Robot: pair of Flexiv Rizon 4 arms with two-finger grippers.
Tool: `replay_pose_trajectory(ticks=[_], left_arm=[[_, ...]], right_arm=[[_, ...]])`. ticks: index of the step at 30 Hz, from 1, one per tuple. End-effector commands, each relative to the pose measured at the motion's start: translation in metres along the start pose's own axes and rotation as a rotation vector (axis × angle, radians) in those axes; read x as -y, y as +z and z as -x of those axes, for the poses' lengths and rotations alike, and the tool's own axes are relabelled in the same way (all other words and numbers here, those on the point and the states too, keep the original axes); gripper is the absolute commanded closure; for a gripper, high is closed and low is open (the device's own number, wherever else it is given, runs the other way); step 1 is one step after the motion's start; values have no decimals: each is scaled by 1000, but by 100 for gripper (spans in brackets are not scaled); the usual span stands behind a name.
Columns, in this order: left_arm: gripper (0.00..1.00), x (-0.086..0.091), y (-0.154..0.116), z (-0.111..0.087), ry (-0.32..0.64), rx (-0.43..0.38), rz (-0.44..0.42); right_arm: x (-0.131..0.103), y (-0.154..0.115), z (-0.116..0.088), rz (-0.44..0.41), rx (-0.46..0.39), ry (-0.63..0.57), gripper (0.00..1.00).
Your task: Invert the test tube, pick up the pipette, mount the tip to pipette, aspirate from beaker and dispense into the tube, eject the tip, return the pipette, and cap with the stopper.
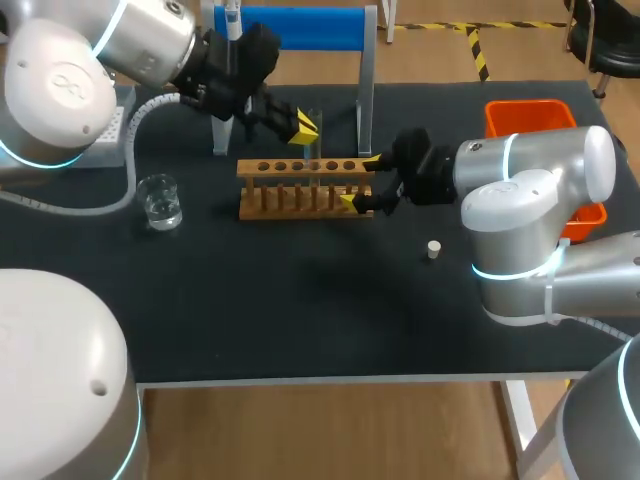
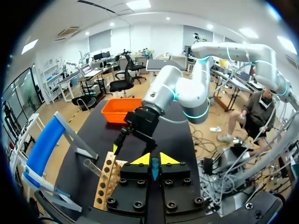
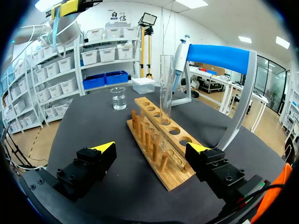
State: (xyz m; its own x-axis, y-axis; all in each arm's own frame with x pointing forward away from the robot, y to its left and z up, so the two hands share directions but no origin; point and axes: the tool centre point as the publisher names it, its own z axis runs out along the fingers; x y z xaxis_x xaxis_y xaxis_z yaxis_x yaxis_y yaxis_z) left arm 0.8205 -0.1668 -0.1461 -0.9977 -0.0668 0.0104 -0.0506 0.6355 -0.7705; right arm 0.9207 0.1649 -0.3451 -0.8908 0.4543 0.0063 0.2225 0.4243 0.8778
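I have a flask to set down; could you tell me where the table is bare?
Bare: the front of the table, from the rack to the near edge, left of the stopper. A narrower gap lies between beaker and rack. Crowded: the rack, with the right gripper straddling its end and the left gripper by the test tube.

Broad black-topped table [image 1: 300,330]

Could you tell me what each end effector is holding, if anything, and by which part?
The right end effector is open astride the rack, holding nothing. The left end effector holds a slim bluish object between its fingertips.
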Motion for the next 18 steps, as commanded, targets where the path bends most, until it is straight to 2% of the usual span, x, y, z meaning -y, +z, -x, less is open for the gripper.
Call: replay_pose_trajectory(ticks=[1,18], left_arm=[[100,-2,3,1,-1,0,-2],[100,-3,2,1,-18,11,2]], right_arm=[[0,0,0,0,1,0,0],[0,0,0,0,1,0,0]])
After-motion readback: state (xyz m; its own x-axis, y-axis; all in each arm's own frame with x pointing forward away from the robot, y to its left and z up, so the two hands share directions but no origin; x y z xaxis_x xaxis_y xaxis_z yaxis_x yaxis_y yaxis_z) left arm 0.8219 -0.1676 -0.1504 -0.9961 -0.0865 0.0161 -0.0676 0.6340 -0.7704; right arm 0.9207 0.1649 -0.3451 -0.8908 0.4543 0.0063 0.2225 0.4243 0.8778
